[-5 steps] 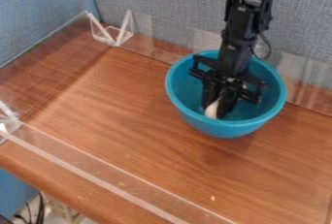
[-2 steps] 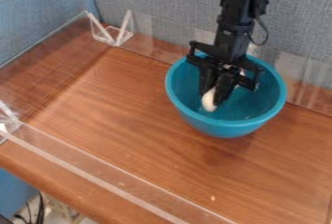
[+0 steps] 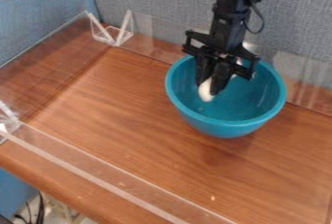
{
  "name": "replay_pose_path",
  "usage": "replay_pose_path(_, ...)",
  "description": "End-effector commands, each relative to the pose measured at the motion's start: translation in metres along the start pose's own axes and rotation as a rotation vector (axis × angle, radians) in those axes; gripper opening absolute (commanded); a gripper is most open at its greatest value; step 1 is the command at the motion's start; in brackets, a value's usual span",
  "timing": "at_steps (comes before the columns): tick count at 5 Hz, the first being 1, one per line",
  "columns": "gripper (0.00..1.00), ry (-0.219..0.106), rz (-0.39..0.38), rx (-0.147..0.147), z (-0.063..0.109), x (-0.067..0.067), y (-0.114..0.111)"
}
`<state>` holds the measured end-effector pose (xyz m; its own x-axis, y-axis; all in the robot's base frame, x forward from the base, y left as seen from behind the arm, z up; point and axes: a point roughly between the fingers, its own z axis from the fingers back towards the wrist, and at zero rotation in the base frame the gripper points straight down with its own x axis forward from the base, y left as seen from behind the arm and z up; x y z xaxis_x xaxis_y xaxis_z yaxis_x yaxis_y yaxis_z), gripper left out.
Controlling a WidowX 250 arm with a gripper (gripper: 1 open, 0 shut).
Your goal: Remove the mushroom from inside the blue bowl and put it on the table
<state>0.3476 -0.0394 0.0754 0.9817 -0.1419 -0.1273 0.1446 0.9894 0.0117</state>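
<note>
1 pale mushroom [image 3: 205,91] hangs inside the round, glossy blue bowl [image 3: 226,119], which sits upright on the wooden table [image 3: 111,121].

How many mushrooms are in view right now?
1. The mushroom is at the pincer's tips, over the left part of the blue bowl as pictured. The pincer could hide another small one behind it.
</note>
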Motion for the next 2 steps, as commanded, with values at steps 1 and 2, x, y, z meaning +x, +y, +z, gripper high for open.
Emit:
replay_pose_path(1, 0.00, -0.146, 0.008, 0.006, 0.054, -0.007, 0.009)
replay_pose_path(2, 0.00, -0.193, 0.061, 0.026, 0.088, -0.032, 0.032)
